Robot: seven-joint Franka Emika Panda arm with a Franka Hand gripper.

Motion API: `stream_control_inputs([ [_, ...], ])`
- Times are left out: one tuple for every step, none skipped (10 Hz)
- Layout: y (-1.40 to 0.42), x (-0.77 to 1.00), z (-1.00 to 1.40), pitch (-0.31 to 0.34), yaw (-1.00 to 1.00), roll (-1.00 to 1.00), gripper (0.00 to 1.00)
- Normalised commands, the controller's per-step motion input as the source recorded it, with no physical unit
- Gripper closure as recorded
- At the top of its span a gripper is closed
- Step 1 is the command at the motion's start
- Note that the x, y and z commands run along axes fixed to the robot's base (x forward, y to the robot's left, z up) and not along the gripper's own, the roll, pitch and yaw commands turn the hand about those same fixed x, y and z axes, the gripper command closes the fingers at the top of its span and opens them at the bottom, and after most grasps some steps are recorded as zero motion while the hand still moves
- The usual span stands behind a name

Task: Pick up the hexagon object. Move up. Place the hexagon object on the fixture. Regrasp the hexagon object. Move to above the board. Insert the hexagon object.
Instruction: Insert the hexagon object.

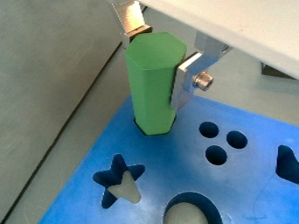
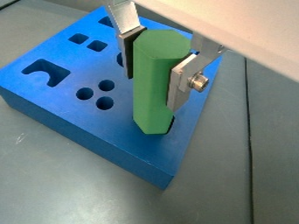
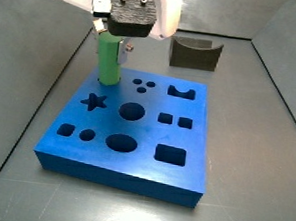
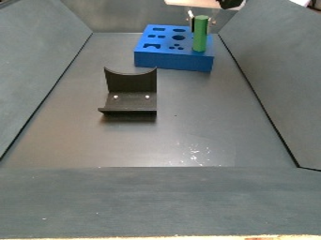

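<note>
Gripper (image 2: 158, 61) clamps the hexagon object (image 2: 156, 83) upright, its lower end entering a hole at the board's (image 2: 70, 96) corner; I judge only full insertion and release remain

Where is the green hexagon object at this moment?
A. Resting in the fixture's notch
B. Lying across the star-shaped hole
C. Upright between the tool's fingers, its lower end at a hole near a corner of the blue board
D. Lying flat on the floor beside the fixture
C: in both wrist views the hexagon object stands upright in the tool, its lower end entering the board; the fixture stands empty.
</note>
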Motion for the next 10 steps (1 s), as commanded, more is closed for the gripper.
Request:
stream_control_inputs([
  [0.01,0.49,-1.00,0.000,-0.01,0.01,1.00],
  [-0.05,0.00,-0.43,0.000,-0.02,0.38,1.00],
  [0.00,0.00,-0.04,0.011,0.00,0.00,1.00],
  [0.10,0.00,-1.00,0.037,-0.31,0.00,1.00],
  [0.10,0.00,-1.00,0.000,-0.27,0.00,1.00],
  [0.07,0.15,-1.00,0.106,-0.02,-0.01,1.00],
  [0.00,0.00,0.00,0.009,0.00,0.00,1.00],
  [-0.01,-0.05,-0.32,-0.411,0.00,0.00,1.00],
  [0.03,0.00,-1.00,-0.029,-0.09,0.03,1.00],
  [0.03,0.00,-1.00,0.000,-0.09,0.04,1.00],
])
